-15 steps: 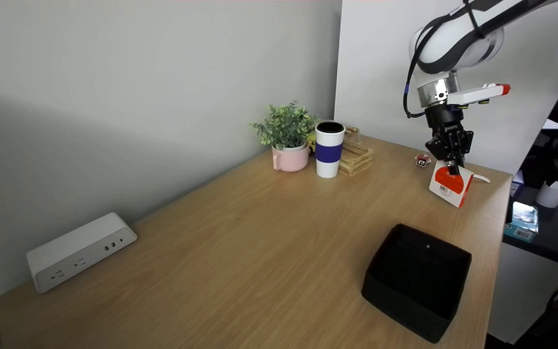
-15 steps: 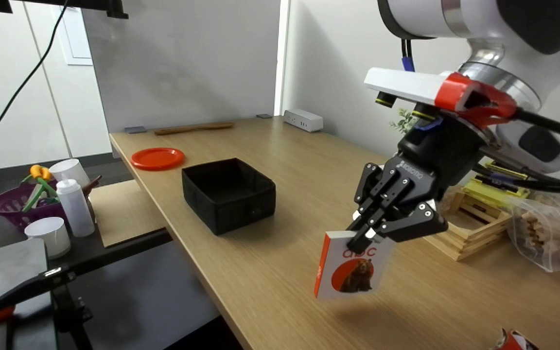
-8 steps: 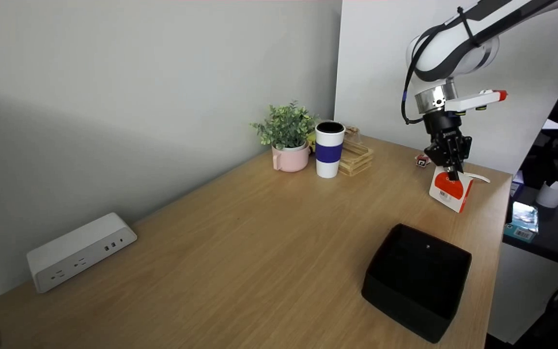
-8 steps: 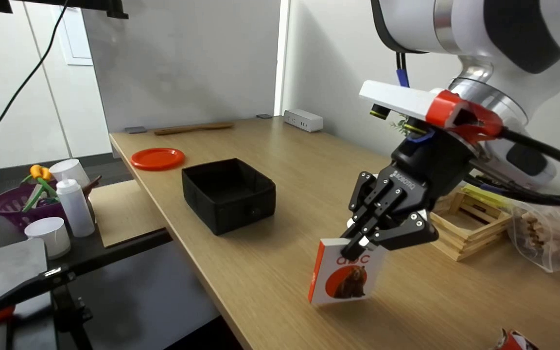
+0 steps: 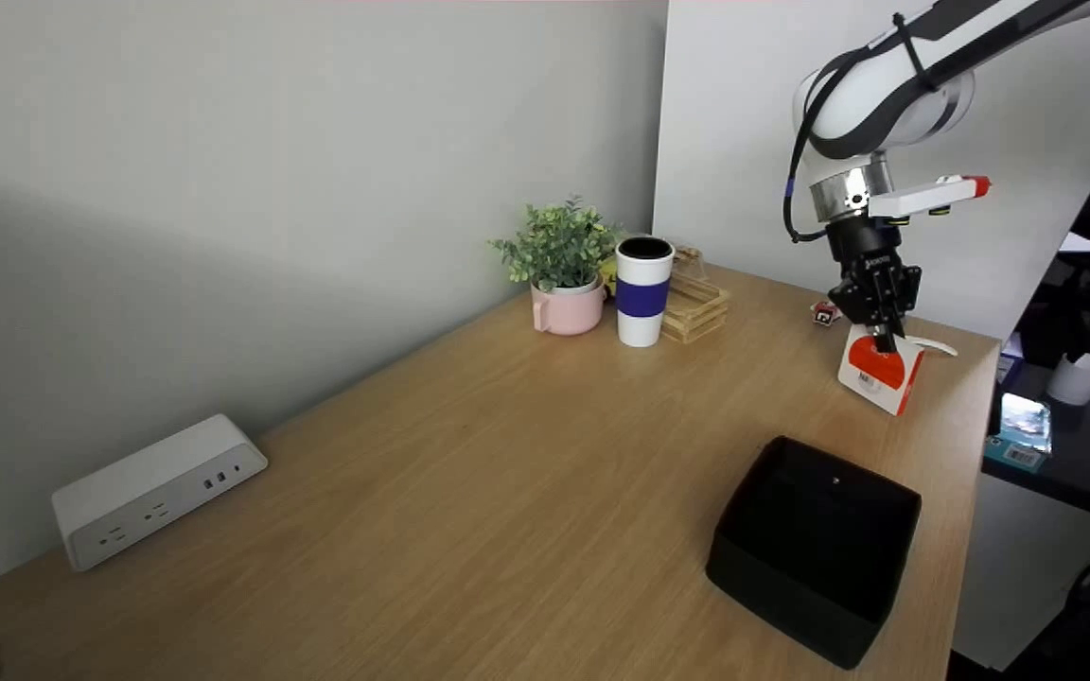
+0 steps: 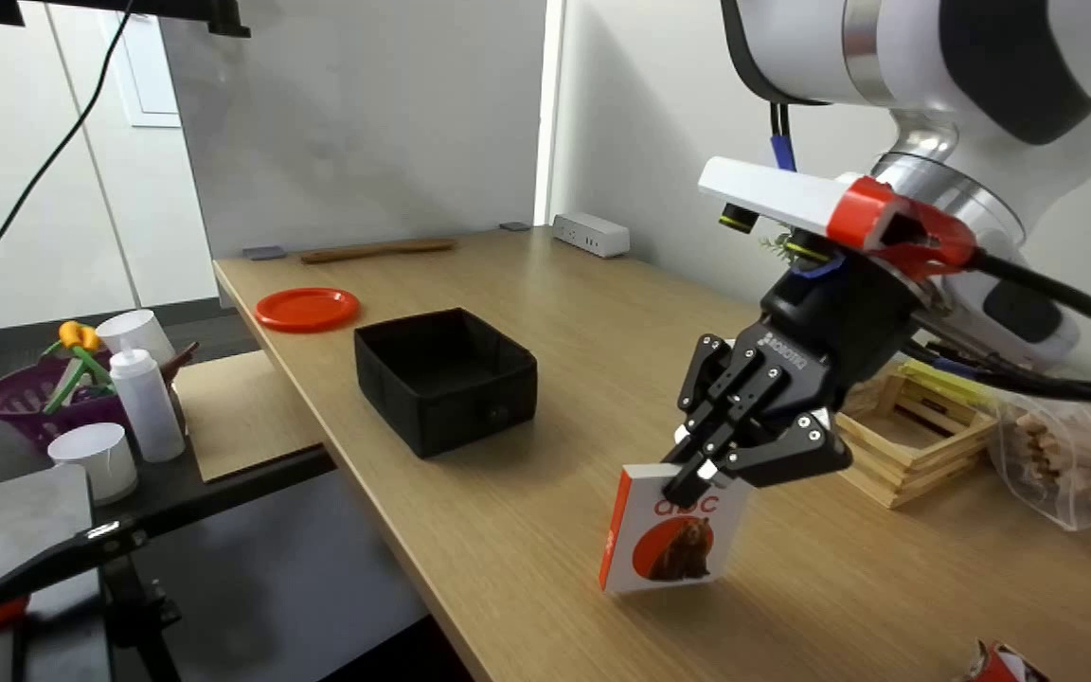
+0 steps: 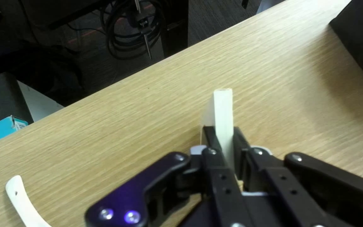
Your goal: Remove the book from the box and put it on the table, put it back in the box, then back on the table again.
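Both jaws of my gripper [image 7: 224, 135] pinch the book [image 6: 665, 542], no wider than its thickness; it's roughly upright below them, touching or just above the table [image 6: 849, 587], I can't tell which, and release probably hinges on that.

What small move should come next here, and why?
I'd probably ease the book down to confirm contact: the gripper pinches its upper part, holding it roughly upright outside the box, and I cannot tell whether its lower edge touches the table.

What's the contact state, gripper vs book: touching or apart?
Touching. The wrist view shows the book clamped in the gripper, jaws flush against both sides with no gap.
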Motion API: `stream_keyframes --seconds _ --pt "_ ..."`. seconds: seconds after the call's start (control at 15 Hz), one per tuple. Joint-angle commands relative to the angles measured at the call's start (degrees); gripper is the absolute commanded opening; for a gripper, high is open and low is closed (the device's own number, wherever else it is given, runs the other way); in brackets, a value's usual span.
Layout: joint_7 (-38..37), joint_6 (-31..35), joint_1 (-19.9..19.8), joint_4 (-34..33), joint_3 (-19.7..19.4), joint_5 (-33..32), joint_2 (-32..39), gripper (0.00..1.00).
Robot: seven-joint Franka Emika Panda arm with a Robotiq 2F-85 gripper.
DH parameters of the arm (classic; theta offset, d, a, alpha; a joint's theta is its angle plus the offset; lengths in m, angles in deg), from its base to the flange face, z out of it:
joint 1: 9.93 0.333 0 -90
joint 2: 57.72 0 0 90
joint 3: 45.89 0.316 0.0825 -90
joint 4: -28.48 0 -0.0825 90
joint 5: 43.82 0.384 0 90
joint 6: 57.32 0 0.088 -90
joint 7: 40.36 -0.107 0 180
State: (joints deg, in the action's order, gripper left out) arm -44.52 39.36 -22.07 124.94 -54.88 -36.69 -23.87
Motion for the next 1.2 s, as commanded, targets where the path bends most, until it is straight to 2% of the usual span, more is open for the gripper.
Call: stream_keyframes --seconds 0.0,0.13,0.47,0.6,1.13 --pt "0.15 0.03 -0.43 -0.92 0.49 0.70 0.74 0.40" --pt "0.14 0.02 -0.42 -0.92 0.50 0.72 0.73 0.51" --pt "0.16 -0.03 -0.44 -0.86 0.53 0.75 0.62 0.88" --pt "0.16 -0.04 -0.43 -0.81 0.53 0.74 0.55 0.98" --pt "0.62 0.11 -0.73 -0.02 0.53 1.28 -0.67 1.00"
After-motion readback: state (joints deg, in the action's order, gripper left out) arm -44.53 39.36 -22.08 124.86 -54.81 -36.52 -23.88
